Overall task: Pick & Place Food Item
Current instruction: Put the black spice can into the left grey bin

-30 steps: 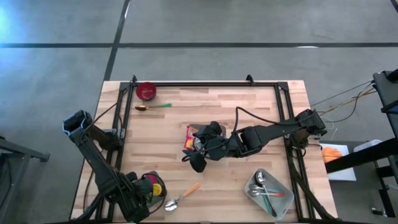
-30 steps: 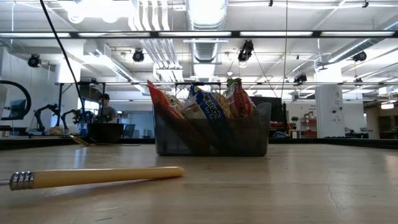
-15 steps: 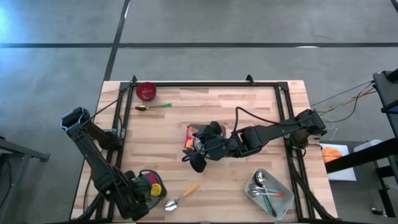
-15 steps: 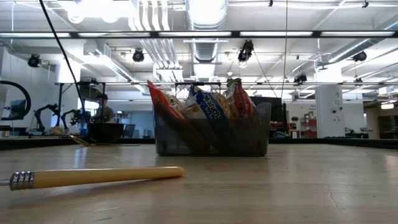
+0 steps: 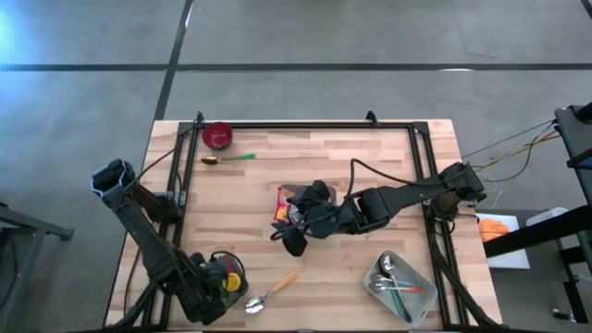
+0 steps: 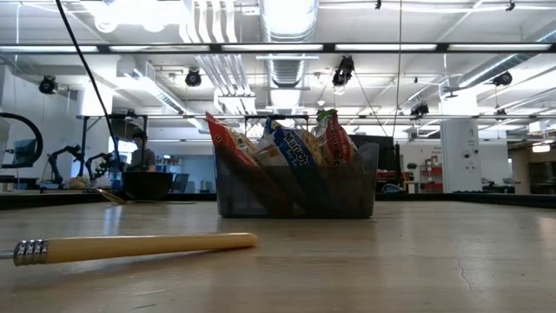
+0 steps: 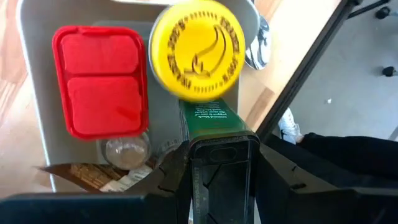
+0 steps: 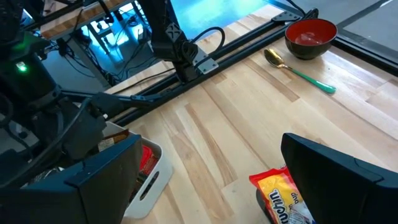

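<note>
High view: left claw [image 5: 215,285], 7 o'clock on counter [image 5: 324,157], grasps green container [image 7: 208,121], long axis along fingers, above grey tray [image 7: 31,112]. Right claw [image 5: 298,222] released, centre, over snack basket [image 6: 295,187].

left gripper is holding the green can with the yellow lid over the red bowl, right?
Not the red bowl. The left wrist view shows the left gripper holding the green can with the yellow lid over the grey bin with a red container.
</note>
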